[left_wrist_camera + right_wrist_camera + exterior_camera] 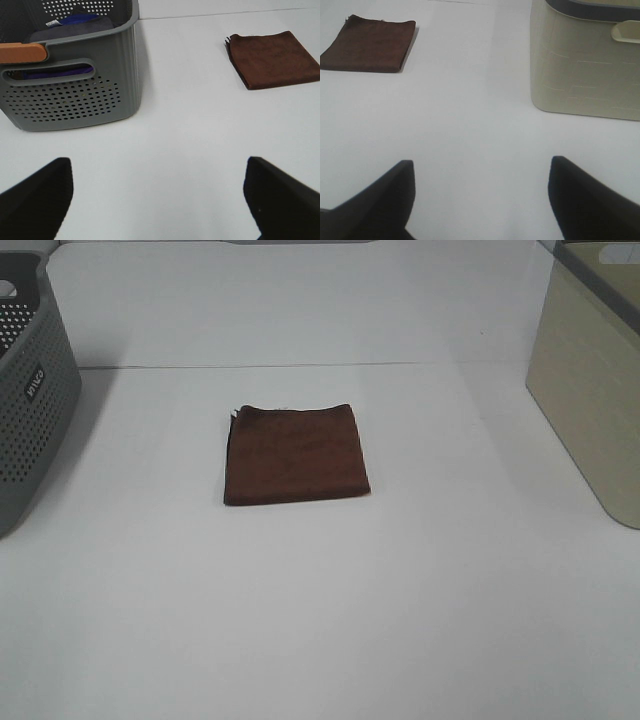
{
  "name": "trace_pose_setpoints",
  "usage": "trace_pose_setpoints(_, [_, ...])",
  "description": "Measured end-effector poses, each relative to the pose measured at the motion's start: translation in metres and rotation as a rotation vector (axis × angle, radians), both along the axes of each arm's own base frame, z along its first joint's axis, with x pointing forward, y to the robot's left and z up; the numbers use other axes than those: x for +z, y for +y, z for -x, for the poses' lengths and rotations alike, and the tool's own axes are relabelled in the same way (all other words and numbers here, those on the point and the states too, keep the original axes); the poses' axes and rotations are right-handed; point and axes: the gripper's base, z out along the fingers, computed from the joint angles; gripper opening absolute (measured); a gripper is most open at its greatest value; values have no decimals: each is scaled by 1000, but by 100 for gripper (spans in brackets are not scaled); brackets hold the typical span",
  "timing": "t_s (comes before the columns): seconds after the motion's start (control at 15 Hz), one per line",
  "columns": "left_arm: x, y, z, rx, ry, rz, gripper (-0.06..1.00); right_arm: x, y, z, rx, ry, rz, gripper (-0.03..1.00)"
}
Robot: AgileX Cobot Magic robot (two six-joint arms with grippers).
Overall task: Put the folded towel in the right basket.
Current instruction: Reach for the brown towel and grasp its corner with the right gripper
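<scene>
A dark brown folded towel [296, 454] lies flat on the white table [320, 620] near its middle. It also shows in the left wrist view [274, 59] and the right wrist view [369, 44]. The right basket [592, 370] is beige and stands at the right edge; the right wrist view shows its wall [585, 60]. Neither arm shows in the high view. My left gripper [159, 197] is open and empty, well short of the towel. My right gripper [480, 200] is open and empty, between towel and beige basket, apart from both.
A grey perforated basket [28, 390] stands at the left edge; the left wrist view [70, 70] shows blue and grey cloth inside it and an orange handle [22, 52]. A seam runs across the table behind the towel.
</scene>
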Motion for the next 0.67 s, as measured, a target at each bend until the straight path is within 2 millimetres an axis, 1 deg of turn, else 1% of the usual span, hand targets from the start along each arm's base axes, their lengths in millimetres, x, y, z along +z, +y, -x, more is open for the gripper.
trace_pose_setpoints(0.67, [0,0,0,0,0,0,88,0,0,0,0,-1,0,70])
